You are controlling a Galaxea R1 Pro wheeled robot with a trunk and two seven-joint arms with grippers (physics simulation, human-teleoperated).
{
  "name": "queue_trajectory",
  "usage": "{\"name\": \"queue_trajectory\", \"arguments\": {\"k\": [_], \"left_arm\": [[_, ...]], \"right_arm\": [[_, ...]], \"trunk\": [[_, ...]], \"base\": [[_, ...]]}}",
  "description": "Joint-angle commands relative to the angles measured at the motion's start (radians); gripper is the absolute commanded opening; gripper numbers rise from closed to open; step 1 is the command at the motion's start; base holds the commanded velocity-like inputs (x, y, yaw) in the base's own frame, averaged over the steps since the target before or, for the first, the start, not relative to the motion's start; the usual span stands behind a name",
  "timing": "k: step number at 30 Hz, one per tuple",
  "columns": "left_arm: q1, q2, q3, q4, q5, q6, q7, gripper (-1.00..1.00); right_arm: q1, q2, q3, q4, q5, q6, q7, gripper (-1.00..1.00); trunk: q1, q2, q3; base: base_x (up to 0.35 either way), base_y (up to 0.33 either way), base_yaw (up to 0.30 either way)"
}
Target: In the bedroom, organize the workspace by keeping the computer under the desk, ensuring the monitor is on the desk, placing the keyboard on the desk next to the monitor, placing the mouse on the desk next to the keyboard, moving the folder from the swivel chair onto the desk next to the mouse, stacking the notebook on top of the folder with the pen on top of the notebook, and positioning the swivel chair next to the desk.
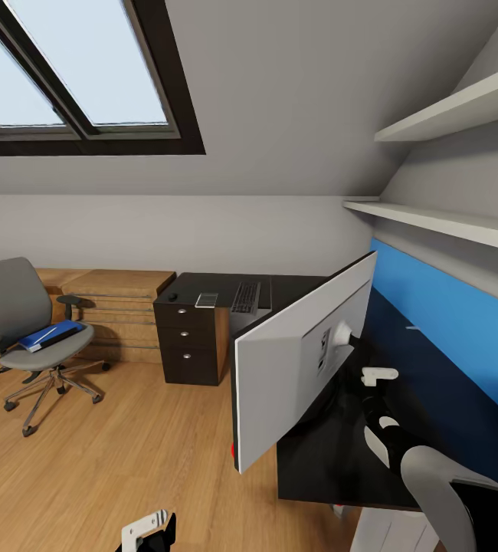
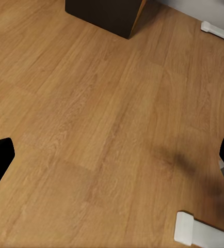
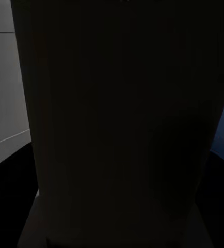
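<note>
A: Head view first. Take the desk (image 1: pixel 314 452) as the landmark. What stands on it?

B: One monitor (image 1: pixel 299 349), silver back toward us, tilted over the desk's near edge. The right arm reaches in behind it, and I judge the right gripper (image 1: pixel 354 354) is at its neck to steady or set it down. Whether it is clamped, I cannot tell.

A: And beyond the desk?

B: On one dark drawer cabinet (image 1: pixel 191 337) at the desk's far end lie one keyboard (image 1: pixel 246 297), one notebook (image 1: pixel 206 300) and one small mouse (image 1: pixel 172 297), all waiting to be moved. Well left of the desk, one swivel chair (image 1: pixel 31 330) carries the blue folder (image 1: pixel 50 335) on its seat.

A: Left wrist view?

B: Wood floor (image 2: pixel 101 119). The left gripper (image 2: pixel 112 160) spreads wide and empty, fingertips at either edge, parked while the right works. A white desk foot (image 2: pixel 200 230) lies beside it.

A: Right wrist view?

B: One dark slab close up, likely the monitor's neck (image 3: pixel 120 119); grip unreadable.
</note>
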Motion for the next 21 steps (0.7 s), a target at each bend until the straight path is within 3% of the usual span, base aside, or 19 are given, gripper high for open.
{"name": "queue_trajectory", "arguments": {"k": [1,21], "left_arm": [[-0.001,0.002,-0.008,0.0,0.009,-0.006,0.009,1.0],[-0.001,0.001,-0.008,0.0,0.009,-0.006,0.009,1.0]], "right_arm": [[-0.001,0.0,0.0,0.001,0.012,-0.003,-0.003,-1.0],[-0.001,-0.001,0.0,0.001,0.011,-0.004,-0.003,-1.0]], "trunk": [[0.0,-0.001,-0.001],[0.0,-0.001,-0.001]], "base": [[0.0,0.0,0.0],[0.0,0.0,0.0]]}}
